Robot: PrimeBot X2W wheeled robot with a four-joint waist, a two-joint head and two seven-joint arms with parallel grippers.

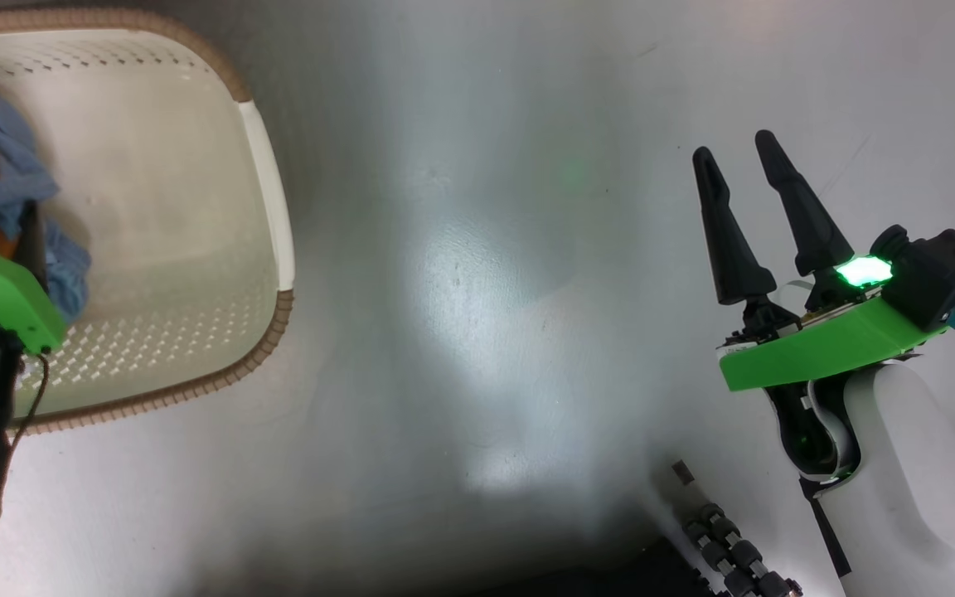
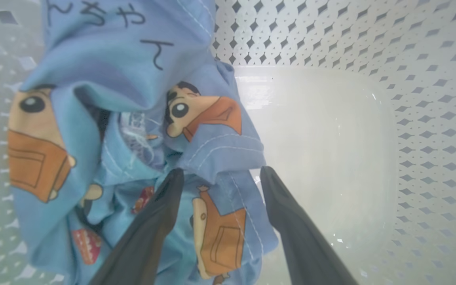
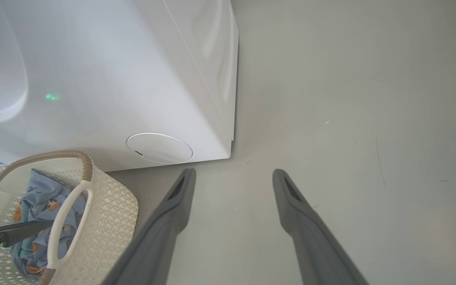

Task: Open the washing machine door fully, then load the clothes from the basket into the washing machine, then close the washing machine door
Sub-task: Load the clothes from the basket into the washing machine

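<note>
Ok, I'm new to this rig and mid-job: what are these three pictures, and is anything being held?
You are looking through the cameras of a wheeled robot with two arms. The head picture looks down on the glossy grey floor, with the cream perforated plastic basket with a brown woven rim at its left. The left wrist picture looks along the left pincer: its two dark fingers stand open inside the basket, light-blue cartoon-print clothes between them, not clamped. The right wrist picture looks along the right pincer, open and empty above the floor, near the big white boxy washing machine.
</note>
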